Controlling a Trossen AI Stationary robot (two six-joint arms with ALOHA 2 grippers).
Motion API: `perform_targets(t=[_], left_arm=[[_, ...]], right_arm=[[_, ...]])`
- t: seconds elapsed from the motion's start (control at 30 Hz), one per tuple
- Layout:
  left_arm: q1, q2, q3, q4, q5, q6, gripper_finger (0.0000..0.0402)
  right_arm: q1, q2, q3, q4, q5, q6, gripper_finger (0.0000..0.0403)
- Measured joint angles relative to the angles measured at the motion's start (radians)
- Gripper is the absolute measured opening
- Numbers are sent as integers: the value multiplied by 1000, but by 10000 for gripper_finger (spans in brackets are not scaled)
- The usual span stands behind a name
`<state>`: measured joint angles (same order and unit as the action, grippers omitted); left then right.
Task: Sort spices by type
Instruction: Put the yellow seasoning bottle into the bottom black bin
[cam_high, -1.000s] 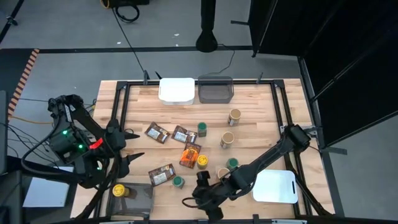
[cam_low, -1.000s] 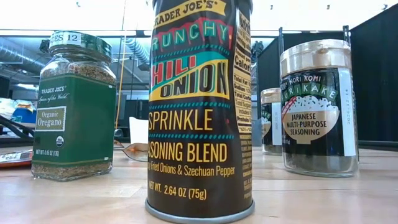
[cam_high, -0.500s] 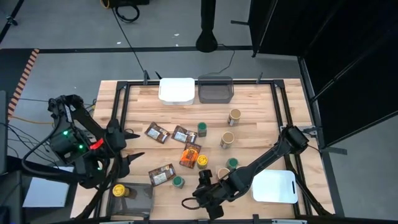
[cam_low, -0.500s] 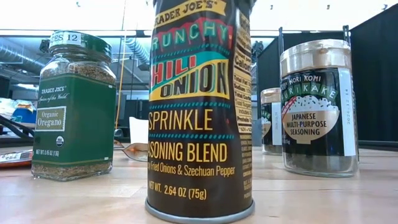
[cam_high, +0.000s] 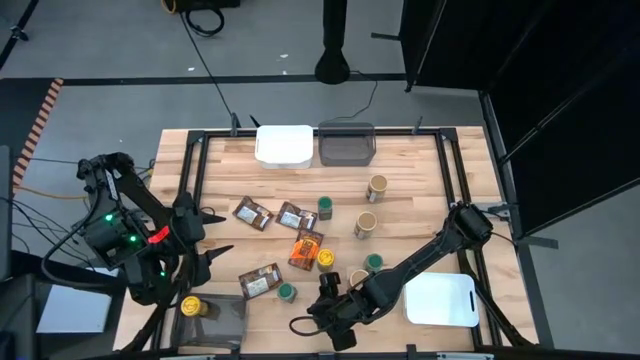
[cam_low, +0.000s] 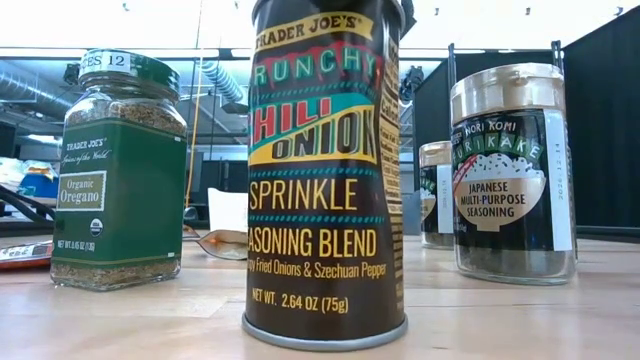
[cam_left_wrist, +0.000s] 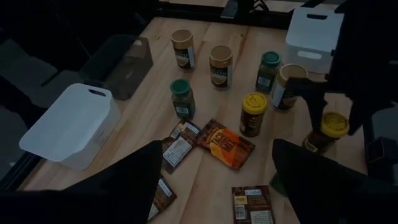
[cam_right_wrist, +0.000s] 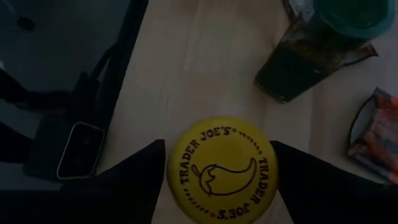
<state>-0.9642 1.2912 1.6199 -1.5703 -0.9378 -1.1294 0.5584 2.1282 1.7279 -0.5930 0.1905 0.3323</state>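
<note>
One jar, the Crunchy Chili Onion sprinkle standing near-centre, has just shifted as my right gripper closes on its yellow lid, so I judge it nearly gripped for sorting; left gripper waits spread, far left.

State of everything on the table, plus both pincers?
Chili onion jar: upright, lid on, not yet gripped.
Right pincer: closing on that jar's lid.
Left pincer: open, empty.
Oregano jar: upright, lid on.
Furikake jar: upright, lid on.
Orange packet: lying flat.
White bin: empty.
Grey bins: far one empty, near one holding a yellow-lidded jar.
</note>
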Motion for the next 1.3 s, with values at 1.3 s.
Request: perform_targets(t=[1.3], left_arm=[[0,-30,0,-1,-32,3,310]], right_arm=[[-140,-2,337,170,65,-210,241]])
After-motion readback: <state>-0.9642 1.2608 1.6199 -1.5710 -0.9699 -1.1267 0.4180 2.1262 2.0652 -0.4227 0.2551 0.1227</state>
